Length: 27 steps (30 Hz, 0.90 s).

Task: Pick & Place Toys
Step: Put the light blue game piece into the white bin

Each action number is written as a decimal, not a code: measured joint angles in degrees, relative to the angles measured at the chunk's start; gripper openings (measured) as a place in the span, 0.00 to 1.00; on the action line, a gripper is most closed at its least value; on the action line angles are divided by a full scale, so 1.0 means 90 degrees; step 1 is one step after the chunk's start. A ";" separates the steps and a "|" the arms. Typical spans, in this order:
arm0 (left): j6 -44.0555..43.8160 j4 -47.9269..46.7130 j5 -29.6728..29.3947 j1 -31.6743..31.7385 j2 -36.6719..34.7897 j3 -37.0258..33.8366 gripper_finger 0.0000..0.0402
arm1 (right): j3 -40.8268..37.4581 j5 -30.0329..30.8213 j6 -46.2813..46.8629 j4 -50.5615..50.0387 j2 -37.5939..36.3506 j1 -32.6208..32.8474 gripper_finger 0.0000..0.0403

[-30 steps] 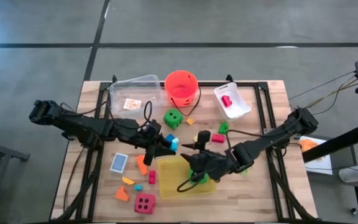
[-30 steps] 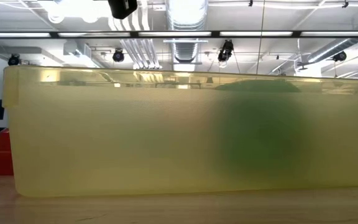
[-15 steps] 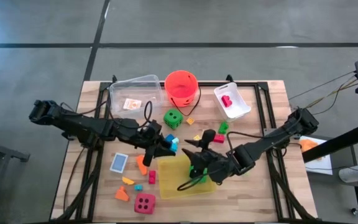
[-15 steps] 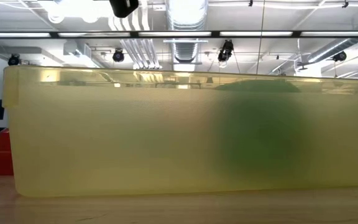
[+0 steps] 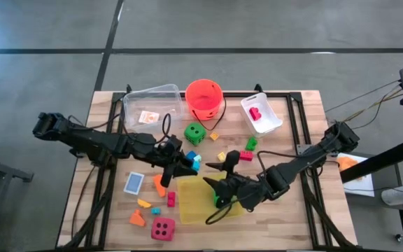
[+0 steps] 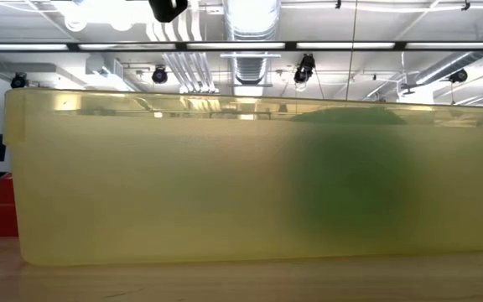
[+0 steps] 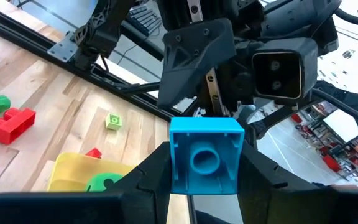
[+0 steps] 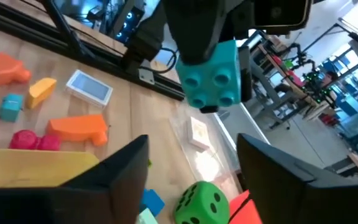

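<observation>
My left gripper is shut on a small blue brick, above the table at the far left corner of the flat yellow tray. The brick also shows in the right wrist view. My right gripper hangs open and empty over the tray. A green die lies in the tray and shows as a green blur behind the tray wall in the low view. A second green die and a pink die rest on the table. My left gripper pinches the blue brick by two opposite side walls between its two fingers. The fingers come from the table's left. The brick is lifted clear of the table, its hollow underside toward the wrist and its studs pointing away.
The orange-red bucket, a clear box with a card in it and a small white tray stand at the far edge. A blue card, orange shapes and red and green bricks lie around the yellow tray.
My right gripper has risen a little over the yellow tray and opened wider. My left gripper has kept still with the blue brick.
</observation>
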 joint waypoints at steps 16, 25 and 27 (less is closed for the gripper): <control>-0.0002 0.0259 0.0000 0.0000 0.0000 0.0007 0.31 | -0.0002 0.0058 0.0988 0.0619 -0.0002 -0.0222 0.94; -0.0005 0.0305 0.0000 0.0002 0.0000 0.0005 0.31 | 0.0024 -0.0445 -0.0302 0.0943 0.0000 -0.0211 0.94; -0.0010 0.0347 0.0000 0.0002 0.0000 0.0005 0.31 | 0.0024 -0.0442 -0.0696 0.1053 0.0000 -0.0211 0.94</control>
